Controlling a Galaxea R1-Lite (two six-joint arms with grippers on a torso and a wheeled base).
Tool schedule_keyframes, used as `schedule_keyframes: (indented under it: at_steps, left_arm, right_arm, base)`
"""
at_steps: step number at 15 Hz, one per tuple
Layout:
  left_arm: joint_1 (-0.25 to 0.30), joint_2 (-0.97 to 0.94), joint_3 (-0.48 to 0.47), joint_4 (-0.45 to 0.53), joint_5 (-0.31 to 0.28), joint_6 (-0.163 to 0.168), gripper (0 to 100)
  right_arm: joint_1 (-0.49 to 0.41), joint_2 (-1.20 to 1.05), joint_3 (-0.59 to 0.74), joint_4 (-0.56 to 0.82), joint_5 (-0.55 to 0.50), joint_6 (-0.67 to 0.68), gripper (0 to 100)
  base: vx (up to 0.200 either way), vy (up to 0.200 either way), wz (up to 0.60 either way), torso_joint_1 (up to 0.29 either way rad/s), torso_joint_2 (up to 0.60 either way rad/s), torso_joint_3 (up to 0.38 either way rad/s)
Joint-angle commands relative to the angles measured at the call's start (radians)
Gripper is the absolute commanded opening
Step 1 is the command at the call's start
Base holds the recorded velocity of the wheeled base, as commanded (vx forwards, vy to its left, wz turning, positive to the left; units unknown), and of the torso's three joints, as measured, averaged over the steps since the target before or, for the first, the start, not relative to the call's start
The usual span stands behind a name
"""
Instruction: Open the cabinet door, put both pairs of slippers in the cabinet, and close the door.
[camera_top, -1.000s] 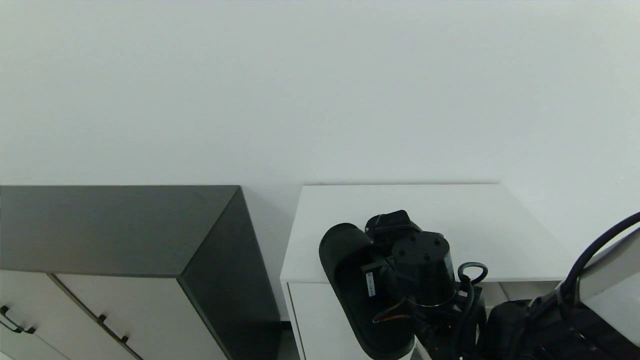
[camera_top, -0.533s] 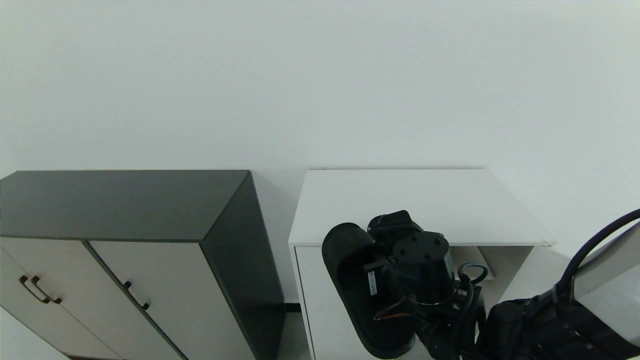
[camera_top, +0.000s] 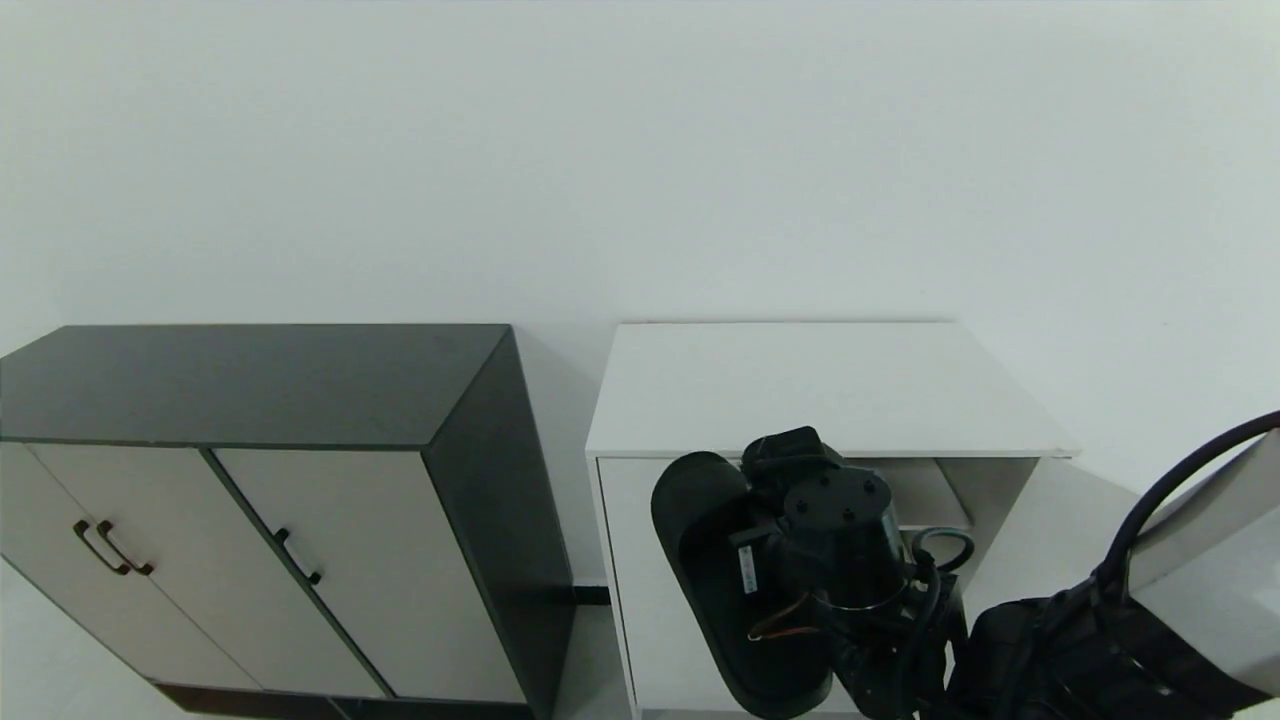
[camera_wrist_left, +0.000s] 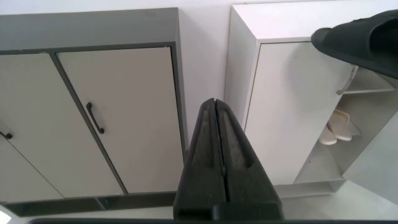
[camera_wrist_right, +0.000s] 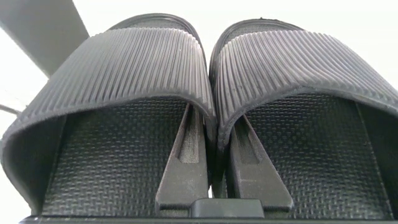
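Head view sets the dark-topped cabinet on the left, all three of its doors shut, and just beside it the white cabinet, whose right half stands open with a shelf showing inside while its left door is shut. The left wrist view shows a pale pair of slippers already on a lower shelf there. The black slippers hang upright in front of the white cabinet, near its shut left door and to the left of the opening. The right jaws are closed on them, one finger inside each slipper, pinching the two inner side walls together. That hold looks thin: the soft walls could slide out of the pinch on a quick turn, and one slipper or both would probably drop to the floor. Standing on end and off to the left, the pair could also catch the shut door's edge, the cabinet top or a shelf on the way in, unless it is shifted right and tipped flat first. A low placement might knock the pale pair. The left jaws are pressed fully together with nothing between them, well clear of the cabinets. A small white tag sits on the right wrist; its print is too small to read, and no other writing can be made out.
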Motion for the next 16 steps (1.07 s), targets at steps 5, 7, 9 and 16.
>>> schedule_keyframes:
  at_steps: [5, 7, 9, 16]
  left_arm:
    - [0.0, 0.0, 0.0, 0.0, 0.0, -0.001, 0]
    - [0.0, 0.0, 0.0, 0.0, 0.0, -0.001, 0]
    - [0.0, 0.0, 0.0, 0.0, 0.0, -0.001, 0]
    - [0.0, 0.0, 0.0, 0.0, 0.0, -0.001, 0]
  right_arm:
    - [0.002, 0.004, 0.002, -0.001, 0.003, 0.002, 0]
    - [0.0, 0.004, 0.002, -0.001, 0.003, 0.002, 0]
    - [-0.007, 0.003, 0.008, -0.004, 0.003, 0.003, 0]
    - [-0.007, 0.009, 0.017, -0.053, 0.001, -0.004, 0]
  base:
    - [0.0, 0.0, 0.0, 0.0, 0.0, 0.0]
    - [0.0, 0.0, 0.0, 0.0, 0.0, 0.0]
    - [0.0, 0.0, 0.0, 0.0, 0.0, 0.0]
    - [0.0, 0.0, 0.0, 0.0, 0.0, 0.0]
